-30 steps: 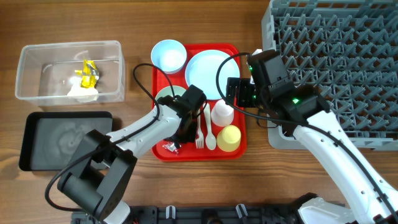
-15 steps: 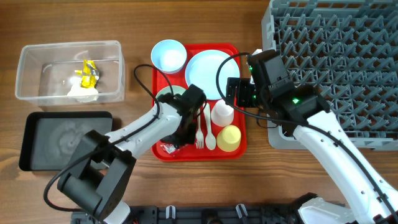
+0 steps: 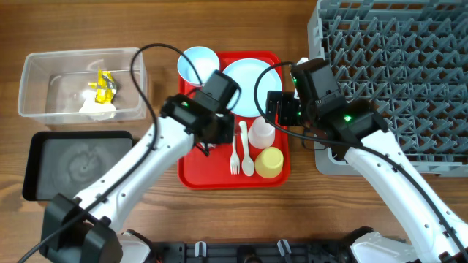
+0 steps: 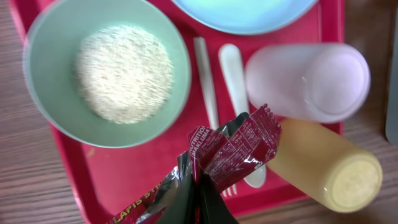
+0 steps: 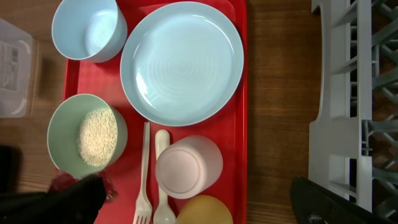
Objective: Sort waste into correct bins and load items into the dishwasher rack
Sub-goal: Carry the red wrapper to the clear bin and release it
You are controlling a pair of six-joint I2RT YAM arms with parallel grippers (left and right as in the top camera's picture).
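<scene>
Film, glossy and creased, dark red with white print on one part and clear on the other: that is the red-and-clear wrapper [image 4: 233, 149], and my left gripper [image 4: 199, 194] is clamped tight on its middle. Its serrated top edge juts up past my fingertips. From my wrist it hangs over the smooth red serving tray [image 4: 124, 174], between the pale green bowl [image 4: 43, 56] and the yellow cup [image 4: 323, 165].

The bowl is round and matte, with a mound of grainy white crumbs [image 4: 124, 71] inside. The white fork [image 4: 205, 74] and spoon [image 4: 235, 68] lie side by side, slim plastic. Just beside them, the white cup [image 4: 308, 81] and the yellow cup stand mouth down.

At the tray's far end sit the light blue plate [image 5: 181, 62], ringed with faint ridges, and the blue bowl [image 5: 89, 28].

My right gripper [image 3: 281, 109] hovers at the tray's right edge, jaws spread wide with nothing between them, near the pegged grey dishwasher rack [image 3: 395, 73].

Well to the left, the clear tub [image 3: 29, 80] holds the crumpled yellow foil wrapper [image 3: 104, 84] and the white tissue [image 3: 99, 108]; the shallow black tray [image 3: 77, 164] lies below it.
</scene>
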